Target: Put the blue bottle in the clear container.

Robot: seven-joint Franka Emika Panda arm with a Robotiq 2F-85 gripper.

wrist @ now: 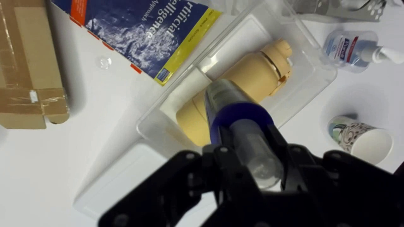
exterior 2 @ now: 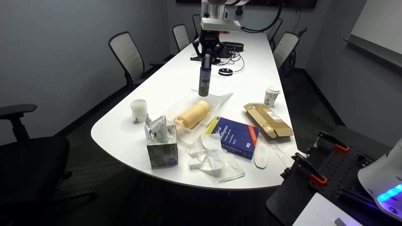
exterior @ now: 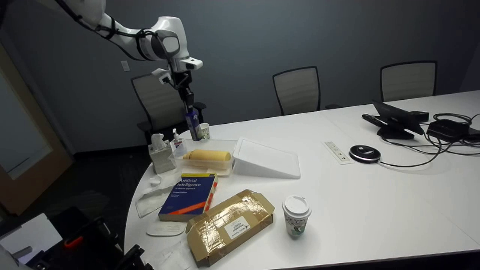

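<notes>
Gripper (wrist: 249, 135), black, two-fingered, foremost in the wrist view; jaws clamped on the blue bottle (exterior 2: 204, 78) by its clear, capped upper end, one finger to either side. Blue bottle, slim, dark blue above and greenish toward the base; held in the air, apart from the table (exterior 2: 116, 138), and seen over the clear container (wrist: 311, 67) in the wrist view. Clear container, low, transparent, uncovered; holds one yellow bottle (wrist: 252, 75), lying on its side. Step in hand, by judgement: the carry, at or near its end, with setting down not yet done. Next move, by judgement: align over the bare floor beside the yellow bottle, lower, then part the jaws; a release onto that rounded side would likely let the load roll or topple. Pointing of the blue bottle: base downward, capped end up in the gripper; long axis near vertical, leaning slightly in both exterior views, roughly in line with the fingers. Adjacent items: textbook (wrist: 148, 34) and hand sanitizer (wrist: 350, 50), just beside the clear container; patterned paper cup (wrist: 353, 132), near
</notes>
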